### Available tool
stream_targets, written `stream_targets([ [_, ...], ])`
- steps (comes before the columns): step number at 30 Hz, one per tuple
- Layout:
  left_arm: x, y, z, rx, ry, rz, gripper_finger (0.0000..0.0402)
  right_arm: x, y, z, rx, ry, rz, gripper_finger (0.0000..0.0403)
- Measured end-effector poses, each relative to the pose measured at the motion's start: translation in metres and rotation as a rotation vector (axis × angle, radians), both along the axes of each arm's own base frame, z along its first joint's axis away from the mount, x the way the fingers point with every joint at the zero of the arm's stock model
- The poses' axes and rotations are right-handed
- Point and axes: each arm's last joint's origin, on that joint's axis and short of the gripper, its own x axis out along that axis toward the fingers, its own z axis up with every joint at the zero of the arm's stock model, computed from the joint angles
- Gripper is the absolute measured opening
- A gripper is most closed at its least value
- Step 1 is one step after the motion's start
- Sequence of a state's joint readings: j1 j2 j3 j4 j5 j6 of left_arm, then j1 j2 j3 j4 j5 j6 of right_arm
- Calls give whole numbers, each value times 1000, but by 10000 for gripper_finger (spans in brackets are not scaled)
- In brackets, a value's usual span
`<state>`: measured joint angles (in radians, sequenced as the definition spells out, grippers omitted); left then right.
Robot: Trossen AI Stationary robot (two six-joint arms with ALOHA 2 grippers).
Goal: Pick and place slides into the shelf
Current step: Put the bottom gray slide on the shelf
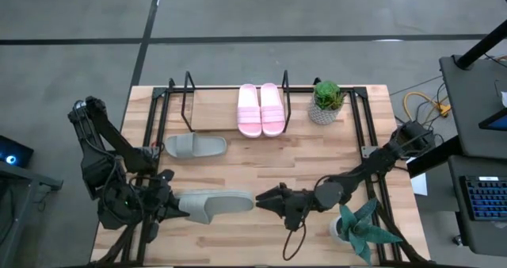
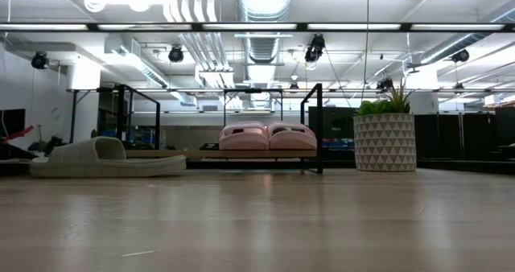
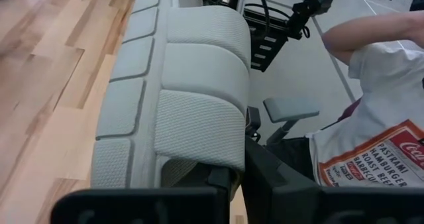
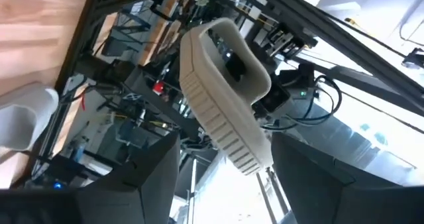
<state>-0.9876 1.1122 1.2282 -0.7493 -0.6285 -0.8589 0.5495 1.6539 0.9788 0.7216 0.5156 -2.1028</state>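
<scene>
The pale pink pair point(image 1: 260, 109) stands on the shelf board point(image 1: 214, 109), and also shows in the low view point(image 2: 268, 136). One grey-green slide point(image 1: 194, 146) lies flat on the table in front of the shelf's left part. My left gripper point(image 1: 170, 205) is shut on the second grey-green slide point(image 1: 215, 205) at the near left. My right gripper point(image 1: 264, 198) is open, with its fingertips just short of that slide's free heel end point(image 4: 255, 156). The low view shows neither gripper nor the held slide. My left gripper holds the grey-green slide at its strap end point(image 3: 199, 159), coming level from the table's left, along the slide. The strap hides most of the fingers point(image 3: 222, 179), so the kind of hold does not show. The slide is lifted clear, lengthwise toward the table's right.
A potted plant in a patterned pot point(image 1: 326, 103) stands at the shelf's right end. A second plant point(image 1: 360, 228) stands at the near right. Thin black shelf frames point(image 1: 188, 93) rise around the board. A person in a white shirt point(image 3: 371, 124) sits beyond the table.
</scene>
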Motion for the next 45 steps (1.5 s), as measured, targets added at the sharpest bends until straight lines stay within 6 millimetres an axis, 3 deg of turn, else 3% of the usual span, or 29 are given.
stream_targets([
  [10, 3, -1, -1, -2, 0, 5, 0, 6, 5, 19, 17, -33, 33, 228],
  [21, 4, -2, -2, -1, 15, -4, 0, 26, 18, 18, -20, 26, 52, 228],
  [31, 5, -2, -2, -7, 15, -5, 0, 45, 26, 24, 84, 30, 40, 226],
  [36, 5, -2, -2, -6, 16, -5, 0, 45, 26, 25, 129, 33, 41, 199],
  [45, 6, -1, -3, -2, 11, 8, 0, 45, 25, 19, 215, 58, 41, 108],
])
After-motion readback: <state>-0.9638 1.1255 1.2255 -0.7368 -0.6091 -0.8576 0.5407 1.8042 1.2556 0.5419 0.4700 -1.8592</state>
